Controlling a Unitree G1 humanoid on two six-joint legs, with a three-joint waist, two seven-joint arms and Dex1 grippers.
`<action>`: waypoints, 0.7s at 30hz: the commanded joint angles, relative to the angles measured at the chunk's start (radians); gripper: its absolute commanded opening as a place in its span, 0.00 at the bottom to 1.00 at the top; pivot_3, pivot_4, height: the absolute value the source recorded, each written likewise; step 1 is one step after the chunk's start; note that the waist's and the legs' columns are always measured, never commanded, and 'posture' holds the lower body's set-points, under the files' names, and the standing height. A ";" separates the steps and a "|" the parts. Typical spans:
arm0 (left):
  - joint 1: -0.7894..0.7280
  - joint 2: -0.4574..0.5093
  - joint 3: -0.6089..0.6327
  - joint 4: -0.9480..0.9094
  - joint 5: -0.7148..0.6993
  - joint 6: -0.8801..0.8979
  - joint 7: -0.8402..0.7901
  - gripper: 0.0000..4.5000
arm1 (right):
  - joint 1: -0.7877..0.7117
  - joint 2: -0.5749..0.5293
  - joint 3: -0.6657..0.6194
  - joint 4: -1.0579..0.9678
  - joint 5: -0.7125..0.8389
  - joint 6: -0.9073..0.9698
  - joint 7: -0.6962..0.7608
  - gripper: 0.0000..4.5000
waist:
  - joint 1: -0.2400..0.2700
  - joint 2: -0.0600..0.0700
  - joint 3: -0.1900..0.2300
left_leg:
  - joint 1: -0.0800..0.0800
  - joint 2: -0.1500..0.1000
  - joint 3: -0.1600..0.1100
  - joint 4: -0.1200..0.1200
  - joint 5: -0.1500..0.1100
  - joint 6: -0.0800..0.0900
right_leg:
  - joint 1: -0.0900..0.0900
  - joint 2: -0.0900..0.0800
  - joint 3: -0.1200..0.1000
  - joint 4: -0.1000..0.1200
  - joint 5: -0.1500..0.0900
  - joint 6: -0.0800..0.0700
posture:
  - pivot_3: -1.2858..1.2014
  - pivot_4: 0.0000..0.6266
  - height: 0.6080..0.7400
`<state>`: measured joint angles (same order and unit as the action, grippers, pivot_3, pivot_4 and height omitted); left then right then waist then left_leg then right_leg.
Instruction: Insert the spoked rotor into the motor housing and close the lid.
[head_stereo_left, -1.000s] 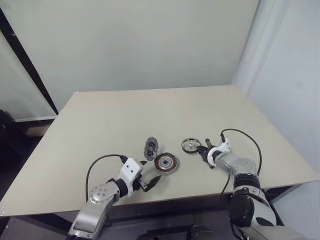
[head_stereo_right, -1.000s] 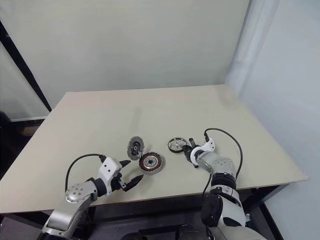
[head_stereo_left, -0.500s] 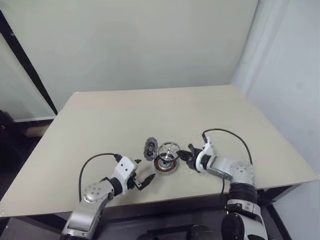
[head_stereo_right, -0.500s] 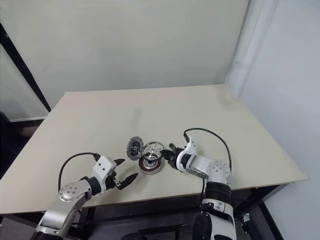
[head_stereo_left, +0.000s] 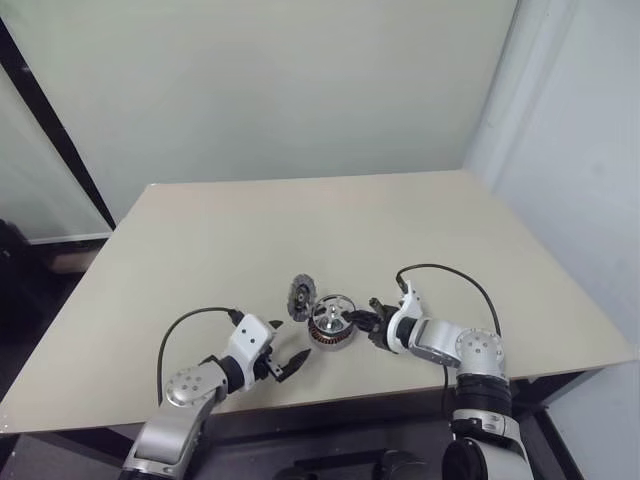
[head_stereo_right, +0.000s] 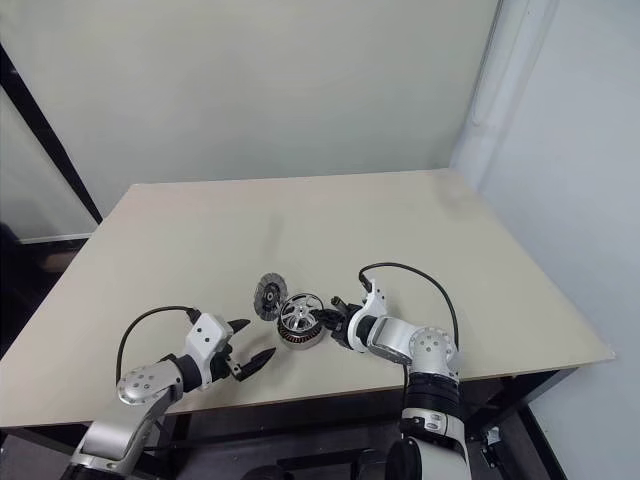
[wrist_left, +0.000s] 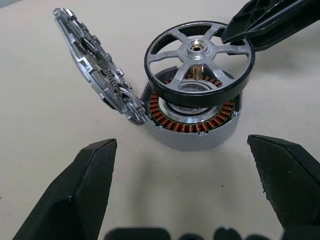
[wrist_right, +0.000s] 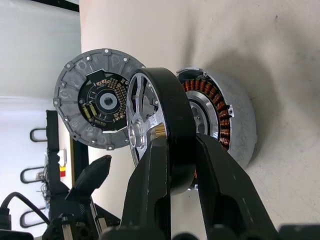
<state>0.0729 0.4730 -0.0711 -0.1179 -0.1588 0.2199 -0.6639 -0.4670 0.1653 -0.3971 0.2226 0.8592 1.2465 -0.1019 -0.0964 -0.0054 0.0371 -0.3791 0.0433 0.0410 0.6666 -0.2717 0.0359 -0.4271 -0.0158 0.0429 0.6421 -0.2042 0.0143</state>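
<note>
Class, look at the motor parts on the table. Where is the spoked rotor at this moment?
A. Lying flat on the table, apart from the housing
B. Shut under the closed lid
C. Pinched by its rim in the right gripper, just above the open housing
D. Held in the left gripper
C: the right gripper pinches the spoked rotor by its black rim over the motor housing, whose lid stands open.

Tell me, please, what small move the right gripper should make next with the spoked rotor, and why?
Probably lower it straight down. The right gripper pinches the spoked rotor by its rim just above the motor housing, roughly over the copper windings but a little tilted and not seated. The lid stands open to the side, and the left gripper waits open nearby, so nothing blocks the descent.
</note>
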 joint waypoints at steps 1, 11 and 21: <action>-0.006 0.001 0.007 -0.016 -0.006 -0.012 -0.004 1.00 | -0.007 0.045 0.023 -0.010 -0.003 -0.028 0.007 0.08 | 0.000 0.000 0.000 | 0.000 0.000 0.000 0.000 0.000 0.000 | 0.000 0.000 0.000 0.000 0.000 0.000 | 0.52 0.00 1.00; -0.005 -0.002 0.006 -0.017 -0.003 -0.015 0.001 1.00 | -0.005 0.049 0.063 0.026 -0.037 -0.068 0.012 0.08 | 0.000 0.000 0.000 | 0.000 0.000 0.000 0.000 0.000 0.000 | 0.000 0.000 0.000 0.000 0.000 0.000 | 0.52 0.00 1.00; -0.006 -0.010 0.006 -0.015 -0.001 -0.018 0.006 1.00 | -0.006 0.022 0.089 -0.007 -0.057 -0.083 0.005 0.44 | 0.000 0.000 0.000 | 0.000 0.000 0.000 0.000 0.000 0.000 | 0.000 0.000 0.000 0.000 0.000 0.000 | 0.52 0.00 1.00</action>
<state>0.0751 0.4643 -0.0719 -0.1179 -0.1575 0.2192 -0.6620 -0.4599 0.1667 -0.3034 0.2540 0.8014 1.1745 -0.0897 -0.0964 -0.0055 0.0371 -0.3788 0.0434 0.0410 0.6666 -0.2717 0.0359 -0.4269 -0.0159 0.0428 0.6421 -0.2042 0.0143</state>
